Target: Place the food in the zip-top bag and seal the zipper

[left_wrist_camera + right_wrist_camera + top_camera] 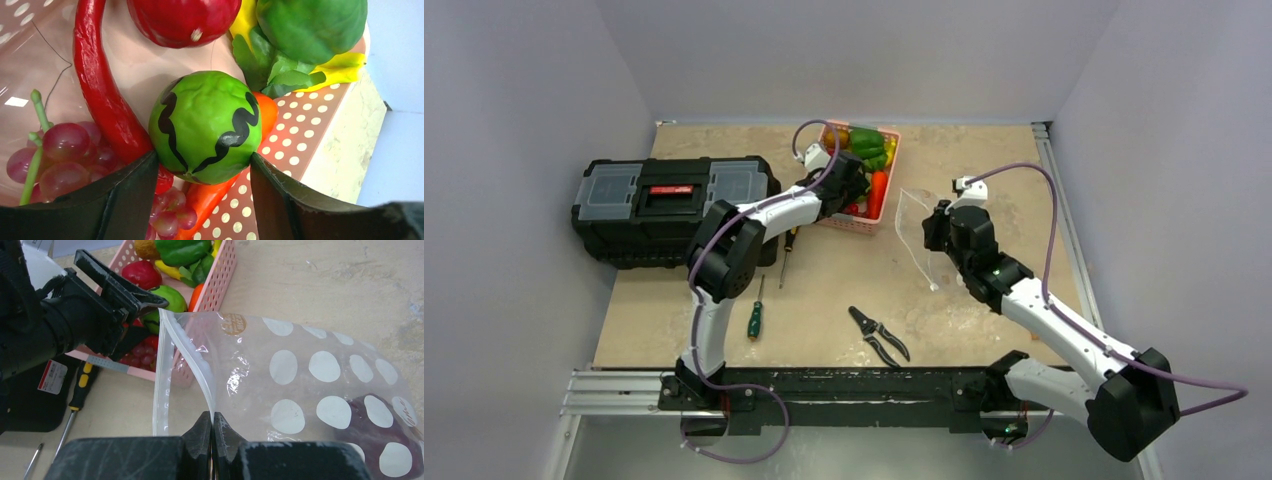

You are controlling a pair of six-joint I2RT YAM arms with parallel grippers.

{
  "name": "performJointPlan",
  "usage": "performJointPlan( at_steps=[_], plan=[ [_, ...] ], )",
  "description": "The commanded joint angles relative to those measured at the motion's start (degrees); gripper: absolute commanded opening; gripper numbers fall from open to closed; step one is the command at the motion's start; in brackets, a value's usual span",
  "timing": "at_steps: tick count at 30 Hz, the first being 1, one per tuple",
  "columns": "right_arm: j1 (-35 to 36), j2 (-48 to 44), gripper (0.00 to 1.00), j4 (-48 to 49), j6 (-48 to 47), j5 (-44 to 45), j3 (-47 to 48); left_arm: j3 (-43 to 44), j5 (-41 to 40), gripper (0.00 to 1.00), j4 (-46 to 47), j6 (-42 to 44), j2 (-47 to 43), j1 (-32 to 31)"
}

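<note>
In the pink basket (pixel 300 145) lies the food: a green round fruit (pixel 205 125) with black stripes, a red round fruit (pixel 182 17), a green pepper (pixel 310 27), grapes (pixel 65 155) and a red chili (pixel 100 90). My left gripper (pixel 204 162) reaches into the basket, and both fingers press the sides of the green round fruit. My right gripper (pixel 212 422) is shut on the zipper (pixel 187 347) of the zip-top bag (pixel 300 365), holding its mouth open toward the basket. A maroon round fruit (pixel 370 425) lies inside the bag.
A black toolbox (pixel 669 205) sits at the left of the table. Two screwdrivers (pixel 755 315) (pixel 786 250) lie beside the left arm. Pliers (pixel 876 333) lie near the front edge. The pink basket (pixel 892 160) stands at the back, just left of the bag (pixel 916 225).
</note>
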Motion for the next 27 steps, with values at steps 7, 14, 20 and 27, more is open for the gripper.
performJointPlan(
  at_steps=[7,14,20,27],
  plan=[
    [0.44,-1.99,0.0,2.32,-0.88,1.68,-0.35,-3.84,3.82,0.22,-0.78,13.02,-9.24,-1.55],
    [0.46,-1.54,0.0,2.6,-1.3,2.06,-0.41,-3.45,9.79,0.16,-2.24,22.26,-15.6,-1.91],
    [0.43,-0.87,0.0,2.62,-1.55,0.39,0.07,-7.71,18.35,0.14,-3.9,26.8,-23.82,-1.91],
    [0.45,0.58,0.0,2.77,-2.04,-4.29,0.67,-14.64,38.96,0.15,-4.53,30.32,-33.26,-1.93]
  ],
)
